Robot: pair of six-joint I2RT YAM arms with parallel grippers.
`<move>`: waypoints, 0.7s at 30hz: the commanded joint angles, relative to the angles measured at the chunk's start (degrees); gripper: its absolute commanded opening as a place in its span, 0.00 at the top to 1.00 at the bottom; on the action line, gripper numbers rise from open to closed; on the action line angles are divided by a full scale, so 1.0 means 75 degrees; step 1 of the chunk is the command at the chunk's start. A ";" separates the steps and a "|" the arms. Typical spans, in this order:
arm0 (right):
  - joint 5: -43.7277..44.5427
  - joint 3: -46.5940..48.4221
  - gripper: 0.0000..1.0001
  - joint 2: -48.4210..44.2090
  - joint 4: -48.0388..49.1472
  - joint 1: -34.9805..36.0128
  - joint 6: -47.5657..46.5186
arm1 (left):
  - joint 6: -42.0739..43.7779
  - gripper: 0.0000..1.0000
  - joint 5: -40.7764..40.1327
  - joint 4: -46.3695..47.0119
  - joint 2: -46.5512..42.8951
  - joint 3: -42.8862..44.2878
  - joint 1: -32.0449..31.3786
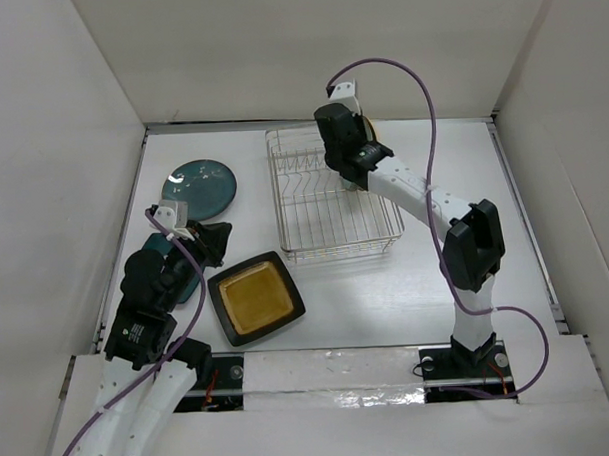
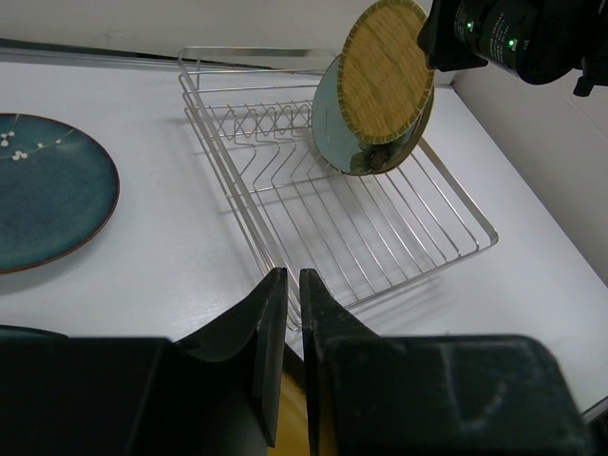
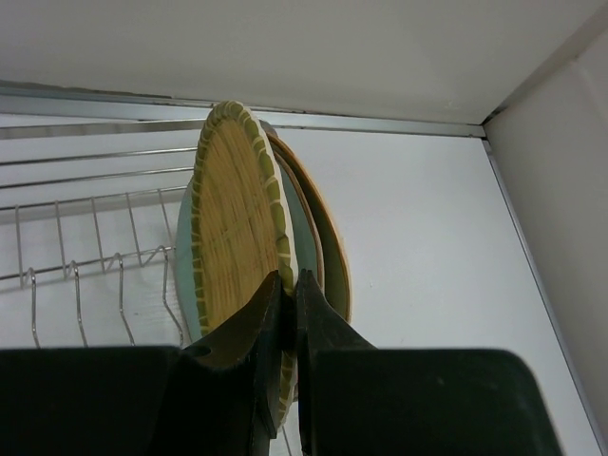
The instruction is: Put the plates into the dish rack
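The silver wire dish rack [image 1: 324,212] stands at the table's middle back. My right gripper [image 3: 290,282] is shut on the rim of the yellow grid-patterned plate [image 3: 233,237] and holds it upright over the rack's right end. Close behind it stand the pale blue plate [image 3: 306,223] and the tan plate [image 3: 334,249]. In the left wrist view the yellow plate [image 2: 385,71] overlaps the blue one [image 2: 328,119]. My left gripper [image 2: 293,280] is shut and empty, above the black square plate with the amber centre [image 1: 255,298]. A dark teal plate [image 1: 198,187] lies flat at far left.
A second teal plate [image 1: 186,282] lies partly hidden under my left arm. White walls close in the table on the left, back and right. The right arm [image 1: 424,199] reaches across the rack's right side.
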 commanded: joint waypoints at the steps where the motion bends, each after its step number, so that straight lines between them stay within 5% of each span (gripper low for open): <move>1: -0.0161 -0.0099 1.00 0.0106 0.0576 -0.0048 -0.0053 | -0.0042 0.91 -0.0014 0.0257 0.0128 0.0068 0.0026; 12: -0.1029 -0.0217 1.00 0.0939 0.0681 -0.0048 0.0158 | -0.0042 0.88 -0.0131 0.0222 0.0268 0.0080 0.0026; 21: -0.2118 -0.0346 1.00 0.0693 0.0635 -0.1090 -0.0123 | -0.0124 0.87 -0.0108 0.0210 0.0444 0.0068 0.0026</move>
